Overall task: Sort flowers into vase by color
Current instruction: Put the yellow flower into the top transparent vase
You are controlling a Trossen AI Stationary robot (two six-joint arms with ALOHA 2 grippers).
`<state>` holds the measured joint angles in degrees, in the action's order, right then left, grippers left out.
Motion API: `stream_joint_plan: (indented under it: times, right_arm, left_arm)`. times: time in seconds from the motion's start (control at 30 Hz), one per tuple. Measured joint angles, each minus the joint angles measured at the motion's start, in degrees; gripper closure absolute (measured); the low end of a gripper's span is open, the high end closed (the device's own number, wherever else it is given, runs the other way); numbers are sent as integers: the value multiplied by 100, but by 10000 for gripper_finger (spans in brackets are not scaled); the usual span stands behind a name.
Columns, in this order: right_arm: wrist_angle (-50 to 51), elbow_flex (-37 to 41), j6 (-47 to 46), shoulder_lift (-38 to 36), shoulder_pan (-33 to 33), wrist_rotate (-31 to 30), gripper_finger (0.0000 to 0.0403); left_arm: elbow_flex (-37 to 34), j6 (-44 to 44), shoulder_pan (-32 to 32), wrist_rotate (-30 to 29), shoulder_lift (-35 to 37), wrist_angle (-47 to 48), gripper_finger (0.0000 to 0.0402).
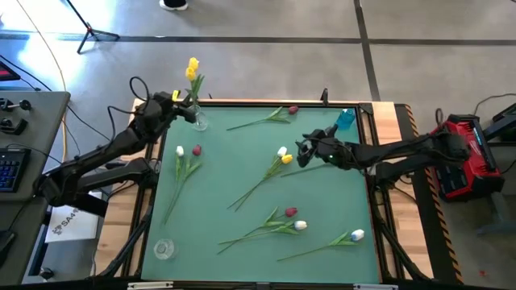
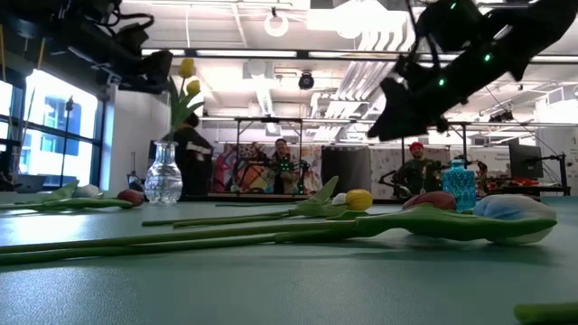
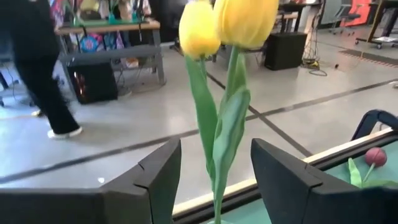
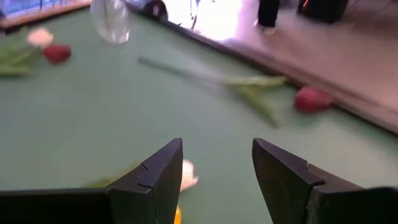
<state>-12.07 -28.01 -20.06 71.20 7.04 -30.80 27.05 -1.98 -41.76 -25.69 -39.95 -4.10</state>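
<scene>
- The left gripper (image 1: 182,103) is at the upper left of the green table (image 1: 322,201) in the high view, beside the clear vase (image 1: 198,121) at the mat's top edge.
- In the left wrist view its fingers (image 3: 155,180) stand spread, with the stems of two yellow tulips (image 3: 227,25) rising in the gap between them; the pads do not press the stems.
- The low view shows the clear vase (image 2: 163,173) at left centre with the yellow tulips (image 2: 188,77) upright in it.
- The right gripper (image 1: 305,150) hovers right of centre in the high view, its fingers (image 4: 155,177) parted and holding nothing, above a yellow and white pair of tulips (image 1: 282,156).
- A dark red tulip (image 1: 292,109) lies near the top edge, next to a blue vase (image 1: 346,118) at the upper right.
- A white and a dark red tulip (image 1: 188,151) lie at the left.
- A red and white pair (image 1: 294,219) and a single white tulip (image 1: 356,235) lie in the lower middle and lower right.
- A second clear vase (image 1: 164,249) sits at the lower left corner.
- People (image 2: 282,162) show in the room beyond the table in the low view.
</scene>
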Motion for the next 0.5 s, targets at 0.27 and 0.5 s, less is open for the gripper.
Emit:
stream_joint_plan:
  times: [0.27, 0.5]
  right_arm:
    - [-278, 0, -875, 1047, 101, 982, 220]
    - [-154, 2, -340, 1319, 81, 2604, 220]
  left_arm:
    - [7, 240, 449, 368, 716, 272, 218]
    - [9, 1129, 1198, 1357, 1052, 767, 218]
